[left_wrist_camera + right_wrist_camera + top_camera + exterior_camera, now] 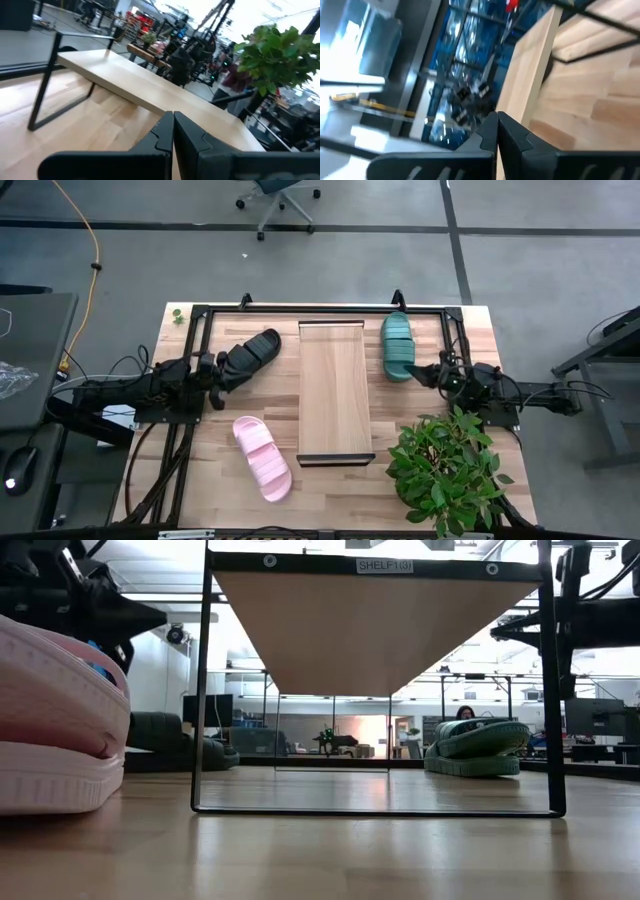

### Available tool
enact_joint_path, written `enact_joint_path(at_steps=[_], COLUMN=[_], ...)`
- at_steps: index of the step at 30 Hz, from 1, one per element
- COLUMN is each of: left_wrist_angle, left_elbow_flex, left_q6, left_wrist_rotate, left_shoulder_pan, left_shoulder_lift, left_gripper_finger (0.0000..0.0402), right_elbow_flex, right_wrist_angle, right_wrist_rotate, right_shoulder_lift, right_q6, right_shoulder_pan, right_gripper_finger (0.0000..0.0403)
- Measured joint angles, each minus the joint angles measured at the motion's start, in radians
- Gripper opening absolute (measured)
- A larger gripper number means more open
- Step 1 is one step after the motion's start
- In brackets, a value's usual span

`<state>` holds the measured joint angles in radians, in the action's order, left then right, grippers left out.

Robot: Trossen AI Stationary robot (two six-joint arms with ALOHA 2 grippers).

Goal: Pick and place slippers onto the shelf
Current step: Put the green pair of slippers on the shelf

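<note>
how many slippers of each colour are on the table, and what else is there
teal green slipper: 1
pale pink slipper: 1
black slipper: 1
shelf: 1
potted plant: 1
total: 5 things, 3 of them slippers, none on the shelf yet

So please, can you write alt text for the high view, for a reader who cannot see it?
A long light-wood shelf stands empty mid-table, with three foam slippers on the tabletop around it: black slipper and pale pink slipper on its left, teal green slipper on its right. Both dark arms wait at the table's sides; a potted green plant stands near the right arm.
</note>
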<state>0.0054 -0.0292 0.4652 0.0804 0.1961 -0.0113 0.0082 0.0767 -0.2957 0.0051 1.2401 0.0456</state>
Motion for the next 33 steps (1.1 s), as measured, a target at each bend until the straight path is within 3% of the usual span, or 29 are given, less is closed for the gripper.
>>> enact_joint_path(at_steps=[9, 17, 21, 25, 33], left_wrist_angle=[-0.007, -0.007, -0.007, -0.008, -0.007], left_elbow_flex=[0.000, 0.000, 0.000, 0.000, 0.000], left_q6=[-0.017, -0.047, -0.049, -0.049, -0.049], left_wrist_rotate=[0.070, 0.089, 0.097, 0.097, 0.097], left_shoulder_pan=[0.000, 0.000, 0.000, 0.000, 0.000], left_shoulder_lift=[0.000, 0.000, 0.000, 0.000, 0.000], left_gripper_finger=[0.0001, 0.0001, 0.0001, 0.0001, 0.0001], right_elbow_flex=[0.009, 0.253, 0.454, 0.653, 0.981], right_wrist_angle=[0.173, 0.163, -0.005, -0.247, -0.537], right_wrist_rotate=[-0.101, -0.236, -0.296, -0.374, -0.522], right_shoulder_lift=[0.000, 0.054, 0.153, 0.295, 0.586], right_q6=[-0.051, -0.356, -0.491, -0.541, -0.669], right_shoulder_pan=[0.000, 0.000, 0.000, 0.000, 0.000], right_gripper_finger=[0.0000, 0.0000, 0.0000, 0.0000, 0.0000])
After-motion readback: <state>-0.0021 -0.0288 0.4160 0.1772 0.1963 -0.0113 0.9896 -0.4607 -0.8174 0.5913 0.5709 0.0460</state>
